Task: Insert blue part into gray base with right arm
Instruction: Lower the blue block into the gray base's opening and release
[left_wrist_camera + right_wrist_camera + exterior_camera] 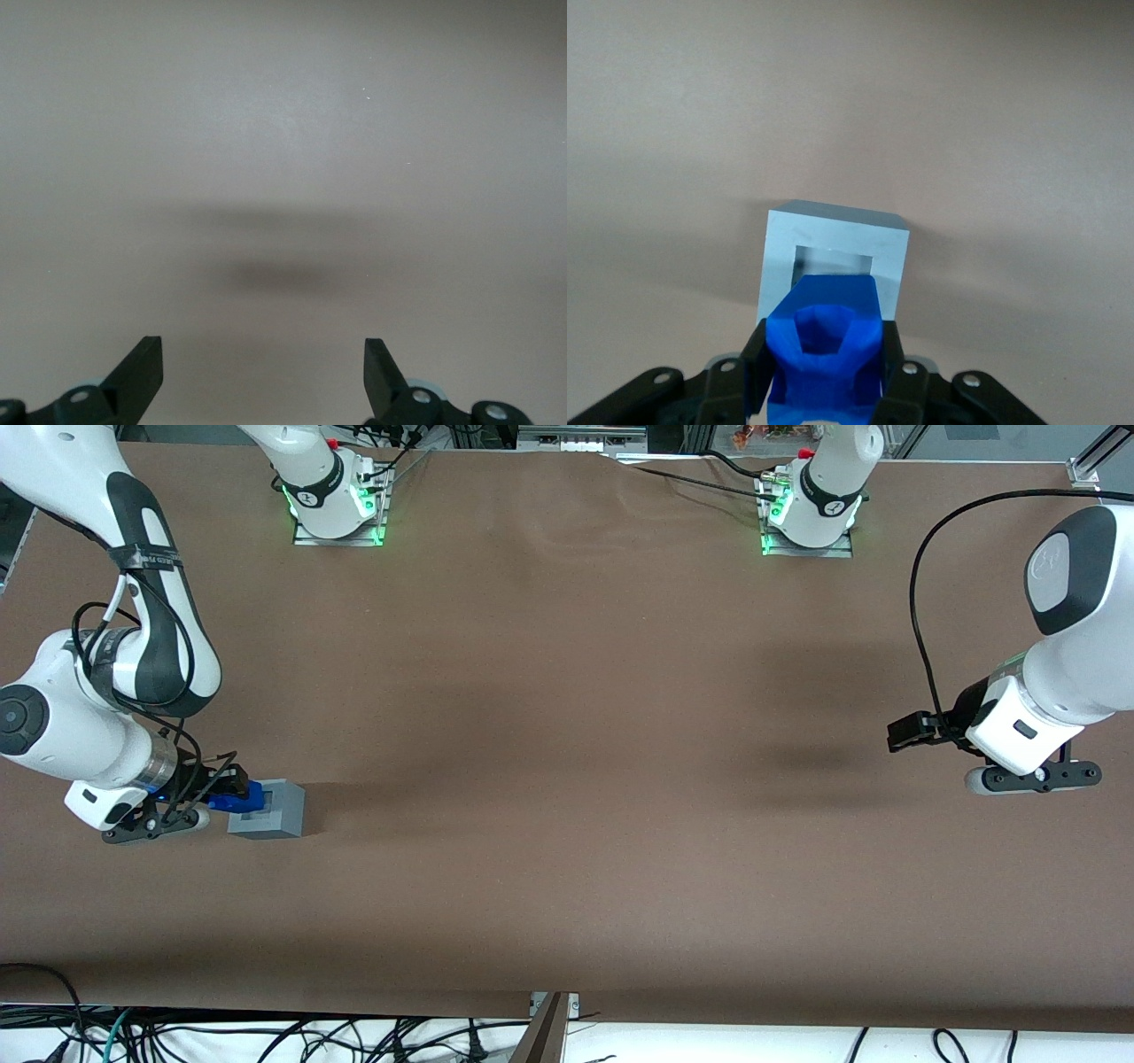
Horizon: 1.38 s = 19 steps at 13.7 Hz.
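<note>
Gripper [824, 372] jaws clamp blue part [824, 341], long axis toward gray base [833, 257] recess.

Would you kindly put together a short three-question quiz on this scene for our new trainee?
1. True or false: the gripper is shut on the blue part.
2. Where is the blue part relative to the gray base? A) lying on the table apart from it B) held just above its recess C) fully seated, flush with its top
3. Fill in: the gray base stands toward the ____ arm's end of the table.

Key: 1 true; 2 B; 3 working.
</note>
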Motion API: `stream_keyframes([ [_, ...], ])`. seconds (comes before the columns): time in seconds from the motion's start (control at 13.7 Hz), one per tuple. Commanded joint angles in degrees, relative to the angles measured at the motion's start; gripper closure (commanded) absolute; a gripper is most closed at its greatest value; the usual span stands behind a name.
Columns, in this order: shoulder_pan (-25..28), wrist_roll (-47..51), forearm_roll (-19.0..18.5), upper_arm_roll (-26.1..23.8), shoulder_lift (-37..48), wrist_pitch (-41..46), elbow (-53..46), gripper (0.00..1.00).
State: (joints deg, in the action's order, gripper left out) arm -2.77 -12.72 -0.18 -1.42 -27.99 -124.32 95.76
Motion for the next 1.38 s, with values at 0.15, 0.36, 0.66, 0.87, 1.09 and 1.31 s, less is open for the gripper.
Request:
stream_keyframes([
  [0.15,0.0,4.3,0.8,-0.1,-0.7,0.1,-1.4,0.70],
  [0.36,0.0,5.1,0.8,-0.1,-1.1,0.0,-1.4,0.70],
  [0.66,0.0,7.5,0.7,-0.4,-2.2,-0.7,-1.4,0.70],
  [0.87,0.0,7.7,0.5,-0.6,-2.4,-0.7,-1.4,0.70],
  [1.09,0.0,8.1,0.4,-0.7,-2.5,-1.1,-1.4,0.70],
  [1.31,0.0,8.0,0.2,-0.7,-2.8,-1.9,-1.4,0.70],
])
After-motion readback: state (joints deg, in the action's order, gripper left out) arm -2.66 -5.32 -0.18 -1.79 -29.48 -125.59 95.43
